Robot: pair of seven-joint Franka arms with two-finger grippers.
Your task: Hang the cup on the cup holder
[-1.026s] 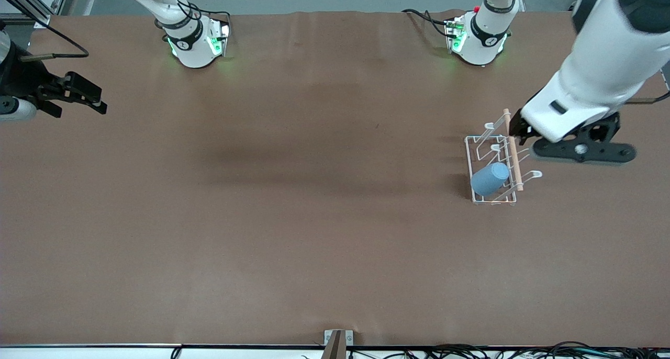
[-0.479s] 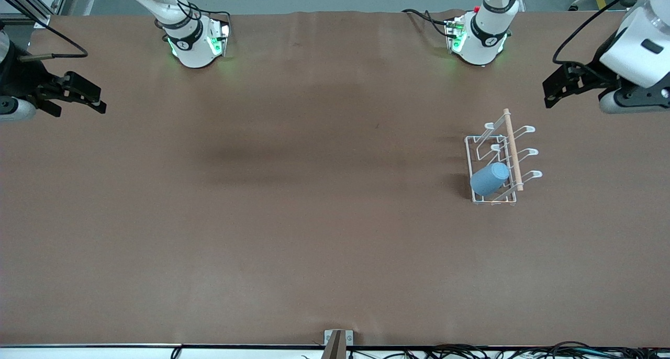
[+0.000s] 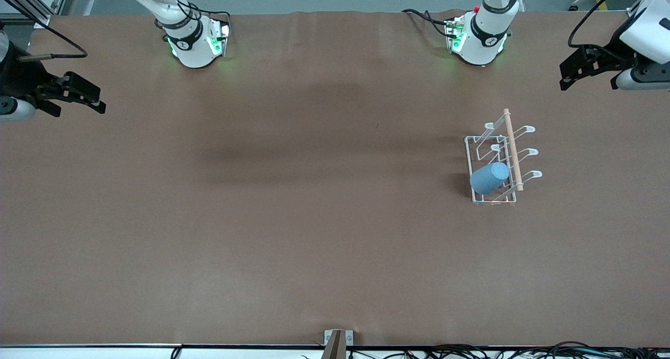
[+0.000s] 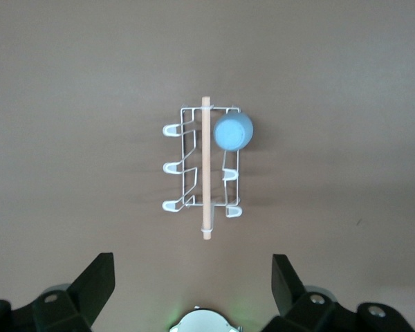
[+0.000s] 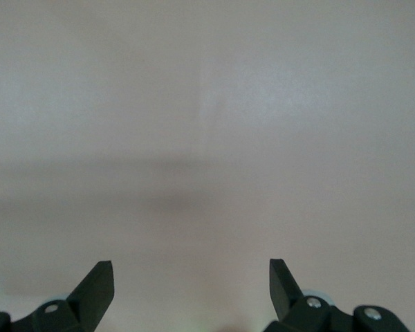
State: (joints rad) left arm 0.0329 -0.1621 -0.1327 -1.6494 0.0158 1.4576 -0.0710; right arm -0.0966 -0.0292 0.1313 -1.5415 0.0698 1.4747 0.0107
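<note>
Brown matting covers the whole table (image 3: 293, 217), creased faintly along the edge where my two bases stand, cables trailing past the edge nearest the front camera. Toward my left arm's end of the table sits the cup holder (image 3: 510, 149), a white wire rack with a pale wooden dowel along its top. The cup (image 3: 489, 178), light blue, sits tilted over one of the rack's prongs, on the rack's end nearest the front camera, its mouth facing down.

My left gripper (image 3: 568, 75) hangs spread wide and empty over the table's corner at my left arm's end, near my bases; from my left wrist I look down on rack and cup together, both well apart from my fingertips (image 4: 100, 273). My right gripper (image 3: 99, 100) waits, also spread and empty, over the edge at my right arm's end, seeing only bare matting.

By my judgement the hanging is done, or nearly. Doing this last step well means keeping my left arm clear of the dowel and prongs, so nothing nudges the rack and tips the cup loose.
</note>
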